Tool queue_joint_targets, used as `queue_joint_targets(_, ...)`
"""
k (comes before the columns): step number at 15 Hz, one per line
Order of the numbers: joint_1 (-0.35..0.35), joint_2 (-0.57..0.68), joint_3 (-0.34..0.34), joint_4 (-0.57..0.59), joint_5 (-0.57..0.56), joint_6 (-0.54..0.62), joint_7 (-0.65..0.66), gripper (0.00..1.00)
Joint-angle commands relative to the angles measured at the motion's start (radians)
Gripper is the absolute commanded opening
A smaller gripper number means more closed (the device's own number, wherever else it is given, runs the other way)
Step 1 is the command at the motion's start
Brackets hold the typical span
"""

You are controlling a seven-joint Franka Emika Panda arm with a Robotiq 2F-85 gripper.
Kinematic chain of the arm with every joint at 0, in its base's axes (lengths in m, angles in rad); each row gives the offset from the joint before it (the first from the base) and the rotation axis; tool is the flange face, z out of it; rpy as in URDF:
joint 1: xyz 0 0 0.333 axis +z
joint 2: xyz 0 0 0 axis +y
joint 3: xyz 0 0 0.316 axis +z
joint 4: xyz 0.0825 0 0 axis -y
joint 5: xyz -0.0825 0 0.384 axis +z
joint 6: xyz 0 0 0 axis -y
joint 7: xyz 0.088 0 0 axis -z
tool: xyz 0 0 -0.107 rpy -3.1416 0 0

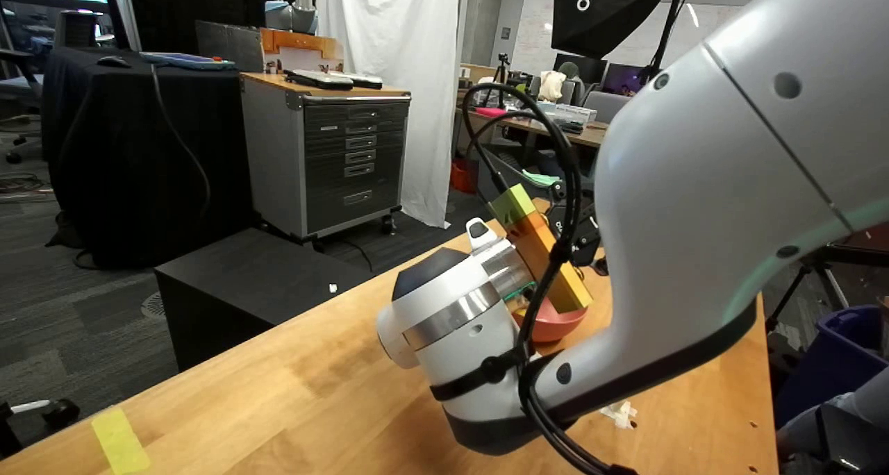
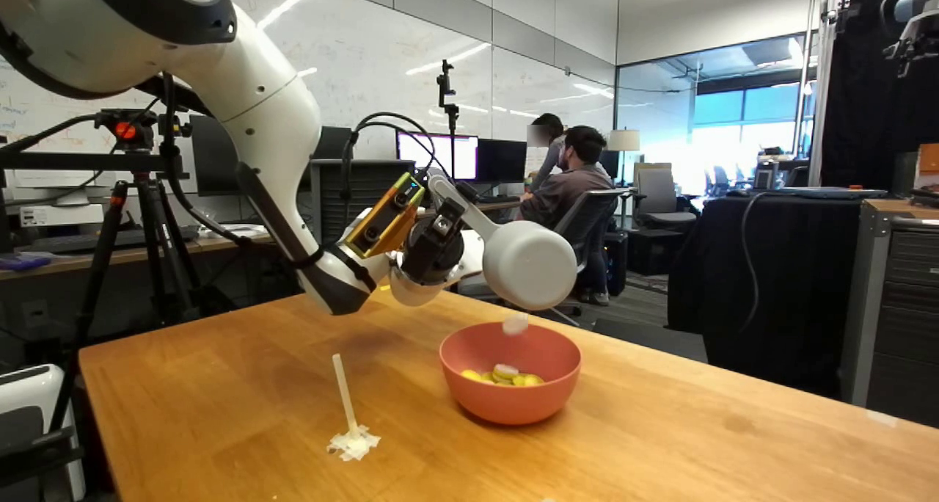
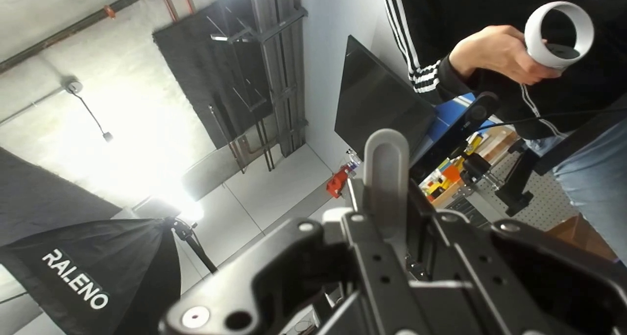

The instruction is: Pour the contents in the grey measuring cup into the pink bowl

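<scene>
Pinching the flat handle [image 3: 387, 178] of the round grey measuring cup [image 2: 530, 266], your claw [image 3: 386, 207] holds it tipped above the round pinkish-red bowl [image 2: 511, 405] of yellow pieces [image 2: 525, 379]. Likely light and stiff, the cup suits that handle grip.

Smooth matt bowl [image 2: 506, 405], smooth plastic-looking measuring cup [image 2: 530, 266], faintly glossy wooden table [image 2: 220, 406], cloth curtain [image 1: 410, 93]

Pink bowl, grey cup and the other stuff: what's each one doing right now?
Pink bowl: upright on the table, partly filled.
Grey measuring cup: tipped over above the bowl; inside hidden.
Yellowish pieces: lying in the bowl.
Pale piece: blurred in mid-air, seemingly falling.
End effector: closed on the cup's handle.
Thin stick: standing, seems slightly tilted.
Computer screen: lit.
</scene>
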State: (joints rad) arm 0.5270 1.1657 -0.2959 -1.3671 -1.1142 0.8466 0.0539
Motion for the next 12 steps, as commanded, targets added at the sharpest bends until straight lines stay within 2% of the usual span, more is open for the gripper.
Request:
queue_joint_targets(1,0.031,0.029,-0.041,0.027,-0.027,-0.029,-0.057,0.1)
queue_joint_targets(12,0.072,0.043,-0.11,0.021,-0.052,-0.028,-0.123,0.11)
